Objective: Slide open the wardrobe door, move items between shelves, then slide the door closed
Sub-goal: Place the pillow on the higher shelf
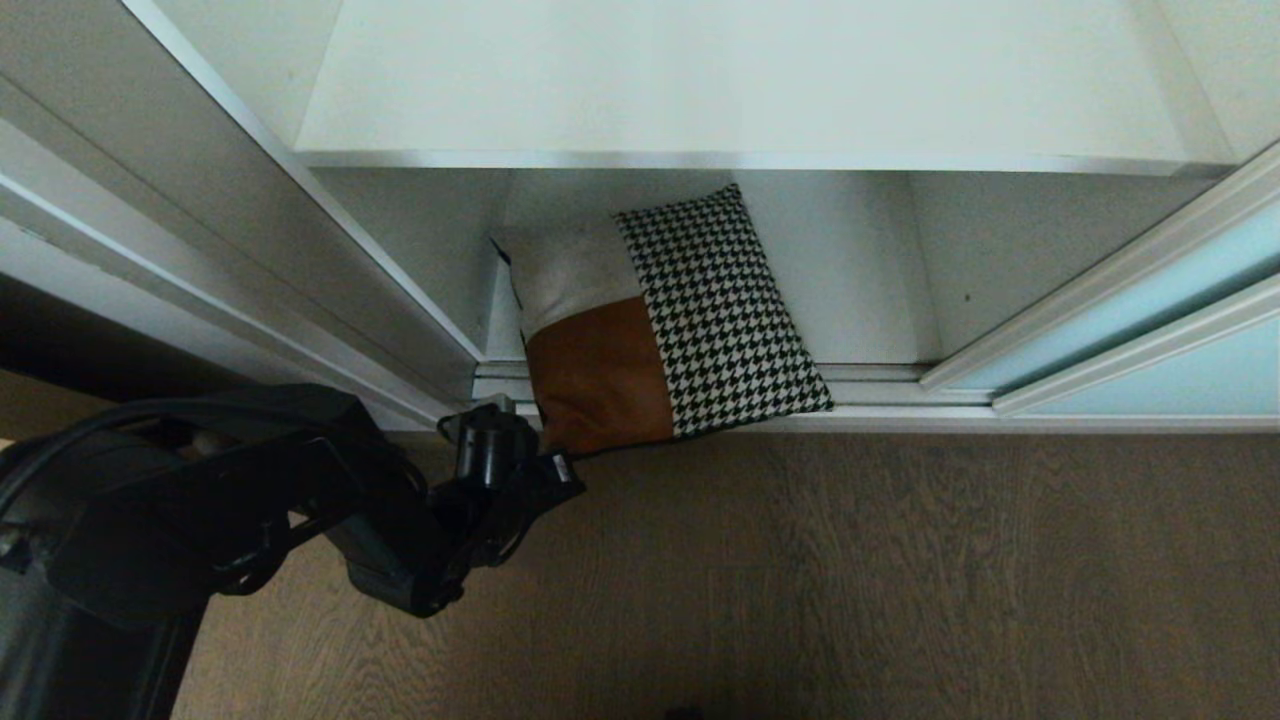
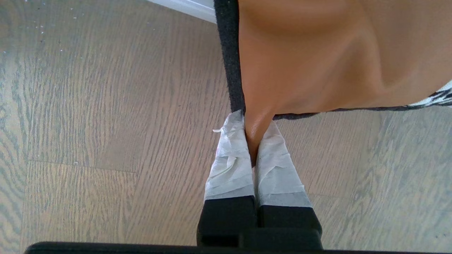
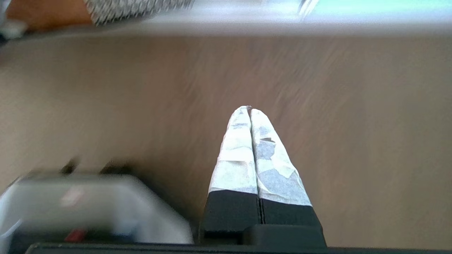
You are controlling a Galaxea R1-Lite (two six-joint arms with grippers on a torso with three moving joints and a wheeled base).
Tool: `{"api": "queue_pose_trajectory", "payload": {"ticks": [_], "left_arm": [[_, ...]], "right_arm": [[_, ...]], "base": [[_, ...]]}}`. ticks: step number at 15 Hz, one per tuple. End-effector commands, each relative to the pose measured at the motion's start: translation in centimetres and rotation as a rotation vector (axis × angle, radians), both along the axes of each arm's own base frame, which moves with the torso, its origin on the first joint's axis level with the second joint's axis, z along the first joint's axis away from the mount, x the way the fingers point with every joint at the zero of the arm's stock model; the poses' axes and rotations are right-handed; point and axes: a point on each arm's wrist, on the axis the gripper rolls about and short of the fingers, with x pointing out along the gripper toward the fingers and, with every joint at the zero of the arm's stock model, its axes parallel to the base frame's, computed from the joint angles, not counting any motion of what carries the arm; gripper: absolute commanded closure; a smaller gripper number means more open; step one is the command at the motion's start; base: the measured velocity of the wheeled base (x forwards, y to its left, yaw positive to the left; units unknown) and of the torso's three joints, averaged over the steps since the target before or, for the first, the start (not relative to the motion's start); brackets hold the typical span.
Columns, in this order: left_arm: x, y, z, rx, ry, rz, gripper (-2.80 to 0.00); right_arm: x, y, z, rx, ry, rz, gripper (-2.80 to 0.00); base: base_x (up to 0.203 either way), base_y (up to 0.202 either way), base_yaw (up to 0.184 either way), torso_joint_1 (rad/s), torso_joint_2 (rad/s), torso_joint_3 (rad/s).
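Observation:
The cushion (image 1: 660, 320), houndstooth with a rust-brown and a beige patch, leans in the lowest wardrobe compartment, and its near end hangs out over the door track. My left gripper (image 1: 560, 468) is at its rust-brown near corner. In the left wrist view that gripper (image 2: 257, 123) is shut on a pinch of the brown corner of the cushion (image 2: 335, 53), just above the wood floor. My right gripper (image 3: 250, 110) is shut with nothing in it, over bare floor and outside the head view. The sliding wardrobe door (image 1: 1130, 320) stands slid to the right. A white shelf (image 1: 740, 90) spans above the cushion.
The wardrobe's white side panel (image 1: 250, 230) runs along the left, close to my left arm. A metal door track (image 1: 880, 385) crosses the wardrobe's foot. Wood floor (image 1: 850, 570) spreads in front. A pale part of my base (image 3: 88, 208) shows beside the right gripper.

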Motion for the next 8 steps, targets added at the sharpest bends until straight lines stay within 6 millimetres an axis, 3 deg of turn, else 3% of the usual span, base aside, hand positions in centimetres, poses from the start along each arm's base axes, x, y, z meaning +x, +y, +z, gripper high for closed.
{"api": "queue_pose_trajectory", "payload": {"ticks": [1, 4, 8], "left_arm": [[0.0, -0.1, -0.4, 0.000, 0.004, 0.000, 0.00], [-0.2, -0.2, -0.7, 0.006, 0.018, -0.005, 0.00], [-0.1, -0.6, -1.2, 0.009, 0.025, -0.013, 0.00]], "right_arm": [[1.2, 0.1, 0.8, 0.025, 0.132, 0.044, 0.00], [3.6, 0.3, 0.6, 0.081, 0.308, 0.112, 0.00], [8.7, 0.3, 3.4, 0.228, 0.452, 0.122, 0.00]], "base": [[0.000, 0.000, 0.000, 0.000, 0.00, 0.000], [0.000, 0.000, 0.000, 0.000, 0.00, 0.000], [0.000, 0.000, 0.000, 0.000, 0.00, 0.000]]}}
